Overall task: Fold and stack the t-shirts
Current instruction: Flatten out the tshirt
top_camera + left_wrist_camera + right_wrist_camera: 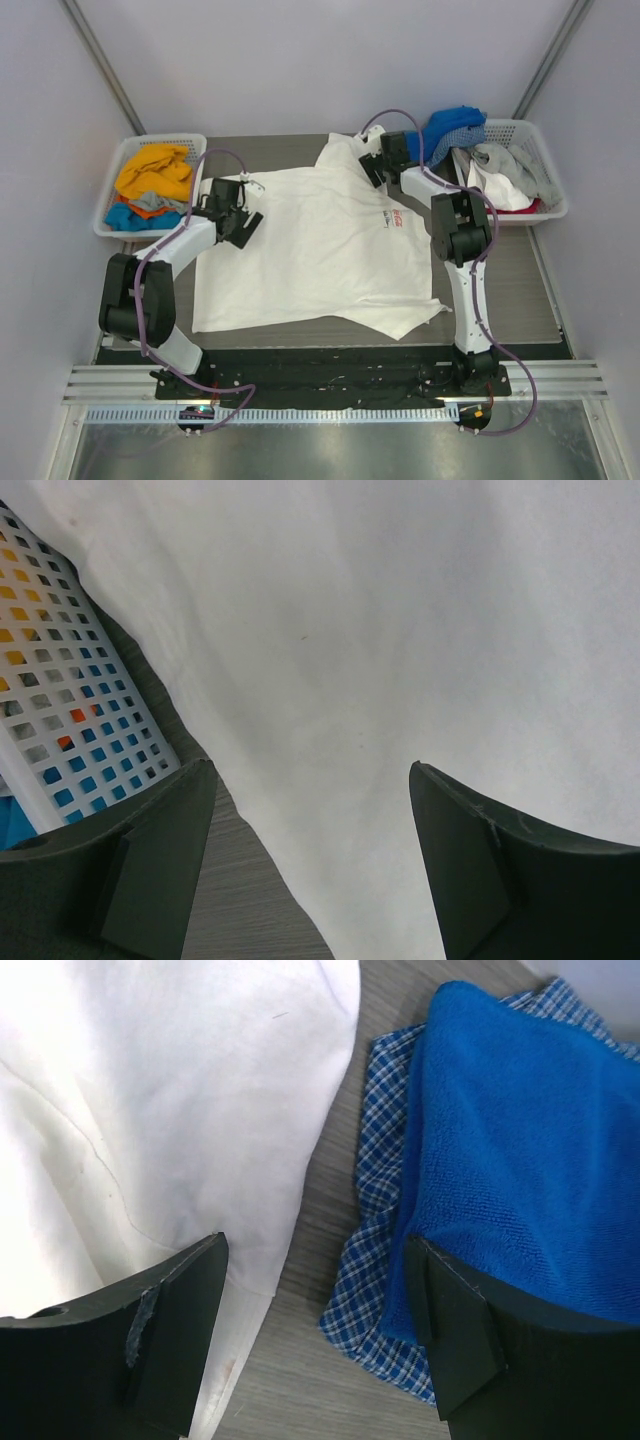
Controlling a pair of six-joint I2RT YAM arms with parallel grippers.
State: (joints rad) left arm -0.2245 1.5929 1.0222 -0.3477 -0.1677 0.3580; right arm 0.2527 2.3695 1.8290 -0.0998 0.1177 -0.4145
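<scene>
Currently: white t-shirt [320, 240] lies spread out on the grey table [520, 280], filling the centre of the overhead view. Its small red logo [395, 220] sits right of centre. The lower right corner is a little rumpled.

Left gripper [250, 205] is at the shirt's left edge, middle left of the overhead frame. Fingers stand wide with nothing between them. In its wrist view [312, 780] the cloth's edge runs diagonally between the fingers: the left-of-frame finger is over bare table, the right one over white cloth. Contact with the cloth: cannot tell.

Right gripper [375, 160] is at the shirt's upper right part, upper centre of the frame. Fingers are also wide and hold nothing. In its wrist view [315, 1250] white cloth lies at frame left, and a strip of table runs up the middle. At frame right a blue shirt [520, 1140] lies on a blue-checked shirt [365, 1300].

Left basket [115, 190], upper left: an orange shirt [155, 170] on top, with blue cloth beneath.

Right basket [540, 150], upper right: a grey shirt [515, 165]. The blue and checked shirts hang over the basket's left rim.
</scene>
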